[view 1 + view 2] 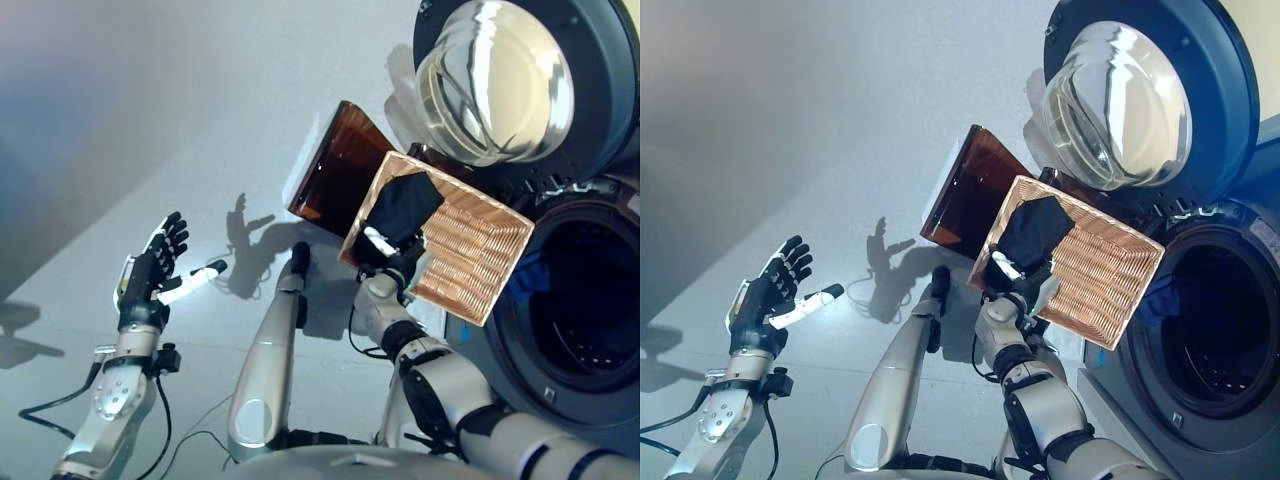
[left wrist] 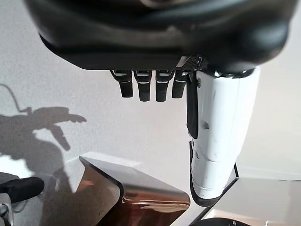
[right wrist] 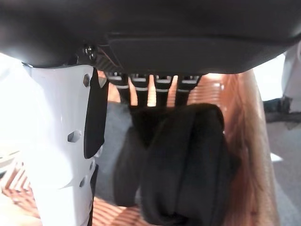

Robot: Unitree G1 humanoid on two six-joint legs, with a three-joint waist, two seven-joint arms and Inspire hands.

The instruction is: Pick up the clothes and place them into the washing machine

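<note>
A laundry corner: a dark grey front-loading washing machine with its round glass door open stands on a plain grey floor.

left robot hand raised with straight fingers, right robot hand open over the black garment

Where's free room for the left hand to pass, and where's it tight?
Free: the bare grey floor around the open left hand, out to the brown bin. Tight: the right hand reaches into the wicker basket at the black garment, wedged between bin, open door and drum opening.
</note>
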